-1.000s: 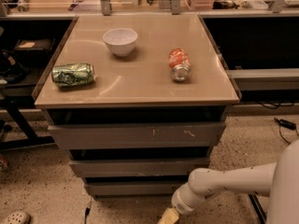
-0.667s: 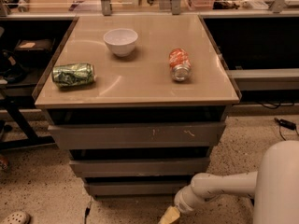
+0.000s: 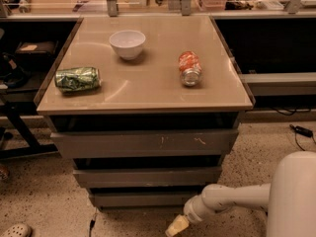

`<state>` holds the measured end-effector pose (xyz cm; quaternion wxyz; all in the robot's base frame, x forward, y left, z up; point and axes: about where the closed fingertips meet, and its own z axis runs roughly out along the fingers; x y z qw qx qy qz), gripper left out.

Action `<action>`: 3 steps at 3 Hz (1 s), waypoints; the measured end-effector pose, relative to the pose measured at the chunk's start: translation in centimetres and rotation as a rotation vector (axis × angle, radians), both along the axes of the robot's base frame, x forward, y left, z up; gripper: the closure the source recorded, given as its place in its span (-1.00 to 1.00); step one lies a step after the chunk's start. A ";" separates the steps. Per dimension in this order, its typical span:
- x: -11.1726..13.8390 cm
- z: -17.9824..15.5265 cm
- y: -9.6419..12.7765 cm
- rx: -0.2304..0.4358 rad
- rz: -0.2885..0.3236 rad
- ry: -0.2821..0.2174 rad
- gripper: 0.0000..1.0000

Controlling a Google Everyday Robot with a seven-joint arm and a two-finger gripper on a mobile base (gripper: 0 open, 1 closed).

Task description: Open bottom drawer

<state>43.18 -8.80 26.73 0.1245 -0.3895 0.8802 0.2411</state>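
Observation:
The bottom drawer (image 3: 140, 199) is the narrowest plain grey front, lowest of three under the tan tabletop, and it sits pushed in. My gripper (image 3: 176, 227) is at the end of the white arm, low near the floor, just below and in front of the drawer's right part. It reaches in from the lower right. Its pale yellowish tip shows at the picture's bottom edge.
Above are the mid-width drawer front (image 3: 147, 177) and the widest front with white scratch marks (image 3: 145, 143). On the tabletop (image 3: 148, 90) lie a green can (image 3: 77, 79), a white bowl (image 3: 127, 44) and an orange can (image 3: 189, 68). Dark shelving flanks both sides. A cable (image 3: 301, 131) lies on the floor at the right.
The arm has drawn in toward the lower right, its white shoulder now filling more of the corner. The gripper stays low by the bottom drawer. The drawers have not moved.

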 end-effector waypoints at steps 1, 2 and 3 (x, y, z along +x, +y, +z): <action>2.7 -0.7 -0.3 0.013 -0.036 -0.062 -1.00; 5.0 -1.1 -0.9 0.019 -0.059 -0.106 -1.00; 6.7 -1.9 -1.2 0.028 -0.073 -0.131 -1.00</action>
